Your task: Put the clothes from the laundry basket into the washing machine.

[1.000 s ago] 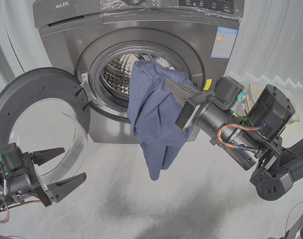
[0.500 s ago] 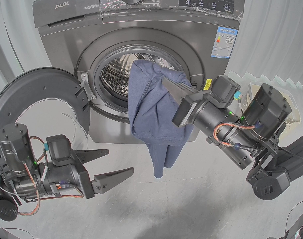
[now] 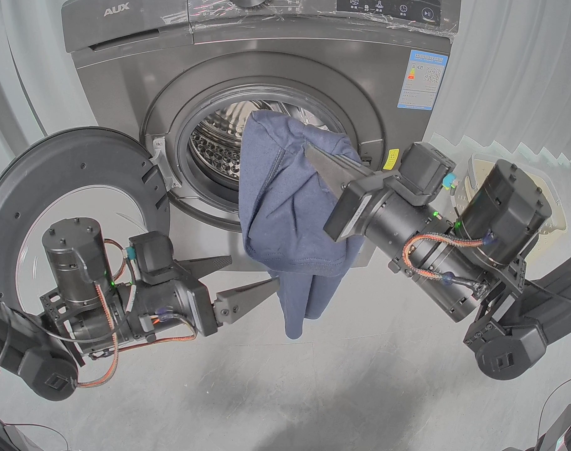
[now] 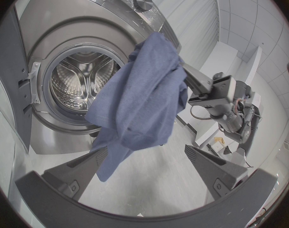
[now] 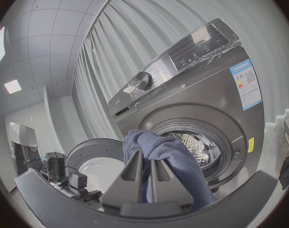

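A blue garment (image 3: 285,214) is held clear of the floor (image 3: 360,377) by the right gripper (image 5: 147,158), whose fingers are clamped together on the cloth's upper fold. The garment is hung in front of the round opening of the washing machine (image 3: 260,51), at the right edge of the opening's rim, outside the drum (image 3: 220,145); its tail is draped below the rim's lower edge. The door (image 3: 66,158) is swung fully open at the machine's left side. The left gripper (image 3: 253,270) is held low with its fingers spread apart, just beside the hanging tail; contact cannot be told. The laundry basket (image 3: 476,173) is seen near the machine's right edge, behind the right arm.
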Available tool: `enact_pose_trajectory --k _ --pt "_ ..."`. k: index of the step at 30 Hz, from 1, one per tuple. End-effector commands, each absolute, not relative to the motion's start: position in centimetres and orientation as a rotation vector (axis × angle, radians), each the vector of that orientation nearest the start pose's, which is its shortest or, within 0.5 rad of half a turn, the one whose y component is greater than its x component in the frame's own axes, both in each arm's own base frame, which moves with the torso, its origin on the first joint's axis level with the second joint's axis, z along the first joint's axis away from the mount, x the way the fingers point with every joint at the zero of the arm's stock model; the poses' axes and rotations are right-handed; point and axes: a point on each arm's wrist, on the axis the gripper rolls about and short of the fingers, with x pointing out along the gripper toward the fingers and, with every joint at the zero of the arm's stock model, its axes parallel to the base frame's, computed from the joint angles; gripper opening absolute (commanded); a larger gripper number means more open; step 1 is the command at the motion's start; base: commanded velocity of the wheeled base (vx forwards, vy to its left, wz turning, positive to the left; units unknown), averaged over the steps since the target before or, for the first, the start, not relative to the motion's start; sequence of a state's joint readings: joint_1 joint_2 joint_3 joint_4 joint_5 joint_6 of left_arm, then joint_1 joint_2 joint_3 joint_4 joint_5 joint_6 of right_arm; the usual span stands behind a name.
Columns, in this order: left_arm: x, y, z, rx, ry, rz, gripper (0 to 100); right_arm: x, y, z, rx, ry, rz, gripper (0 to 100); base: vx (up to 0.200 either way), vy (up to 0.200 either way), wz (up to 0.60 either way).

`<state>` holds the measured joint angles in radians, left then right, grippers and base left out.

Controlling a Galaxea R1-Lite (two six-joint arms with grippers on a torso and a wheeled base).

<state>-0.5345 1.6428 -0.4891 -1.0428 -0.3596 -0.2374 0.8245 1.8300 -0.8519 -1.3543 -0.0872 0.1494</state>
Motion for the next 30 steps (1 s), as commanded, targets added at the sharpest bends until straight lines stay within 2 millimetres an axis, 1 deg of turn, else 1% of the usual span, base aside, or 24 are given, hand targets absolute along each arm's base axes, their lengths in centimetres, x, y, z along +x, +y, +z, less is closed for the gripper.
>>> enact_pose_trajectory --k 1,2,9,13,18,21,22,27,30 --pt "24.3 -15.1 14.4 -0.228 0.243 -0.843 100 22.5 24.4 22.5 0.312 -0.291 0.761 0 0.0 0.0 0.0" --pt "24.9 -15.5 14.2 -0.23 0.231 -0.833 100 22.3 24.3 22.5 0.312 -0.29 0.764 0 0.0 0.0 0.0" --pt "26.4 -16.3 13.2 -0.237 0.197 -0.83 100 22.0 24.5 22.2 0.308 -0.278 0.773 0 0.0 0.0 0.0" --pt "26.6 -16.5 13.2 -0.24 0.172 -0.821 100 22.1 24.5 22.1 0.307 -0.277 0.773 0 0.0 0.0 0.0" --pt "26.9 -16.7 13.8 -0.246 0.143 -0.822 100 22.2 24.6 22.1 0.307 -0.276 0.771 0 0.0 0.0 0.0" --pt "26.7 -16.9 14.0 -0.255 0.142 -0.831 100 22.1 24.6 22.0 0.308 -0.274 0.771 0 0.0 0.0 0.0" --pt "26.6 -16.9 14.0 -0.262 0.142 -0.833 0 22.1 24.6 22.0 0.308 -0.274 0.771 0 0.0 0.0 0.0" --pt "25.9 -17.5 14.5 -0.279 0.124 -0.862 0 22.2 24.5 22.0 0.306 -0.271 0.768 0 0.0 0.0 0.0" --pt "24.9 -17.5 14.9 -0.281 0.112 -0.877 0 22.3 24.5 21.9 0.303 -0.271 0.765 0 0.0 0.0 0.0"
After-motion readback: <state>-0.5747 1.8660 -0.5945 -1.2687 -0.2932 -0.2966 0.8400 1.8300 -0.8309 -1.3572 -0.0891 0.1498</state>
